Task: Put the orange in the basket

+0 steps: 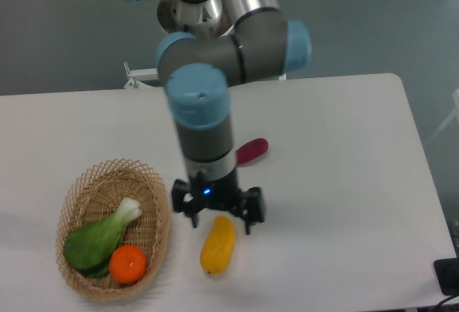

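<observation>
The orange point(128, 264) lies inside the wicker basket point(84, 194) at the front left of the table, beside a green leafy vegetable. My gripper point(219, 220) hangs to the right of the basket, just above the top end of a yellow fruit. Its fingers point(250, 219) are spread wide with nothing between them. The orange sits well apart from the gripper.
A green bok choy point(101, 234) fills the left half of the basket. A yellow mango-like fruit point(217, 246) lies below the gripper. A purple sweet potato point(252, 150) lies behind the arm, partly hidden by it.
</observation>
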You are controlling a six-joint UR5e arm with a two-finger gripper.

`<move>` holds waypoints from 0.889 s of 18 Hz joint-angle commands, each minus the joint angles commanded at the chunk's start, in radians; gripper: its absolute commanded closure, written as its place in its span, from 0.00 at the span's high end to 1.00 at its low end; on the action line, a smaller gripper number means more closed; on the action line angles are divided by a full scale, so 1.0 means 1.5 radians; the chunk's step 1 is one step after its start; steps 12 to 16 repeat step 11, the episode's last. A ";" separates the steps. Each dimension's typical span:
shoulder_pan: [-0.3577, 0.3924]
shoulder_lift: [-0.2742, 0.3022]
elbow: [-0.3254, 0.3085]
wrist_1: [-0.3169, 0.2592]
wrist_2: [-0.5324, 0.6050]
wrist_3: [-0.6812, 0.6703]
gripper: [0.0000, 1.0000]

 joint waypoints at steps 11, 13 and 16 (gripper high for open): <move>0.051 0.030 -0.005 -0.084 0.000 0.097 1.00; 0.051 0.030 -0.005 -0.084 0.000 0.097 1.00; 0.051 0.030 -0.005 -0.084 0.000 0.097 1.00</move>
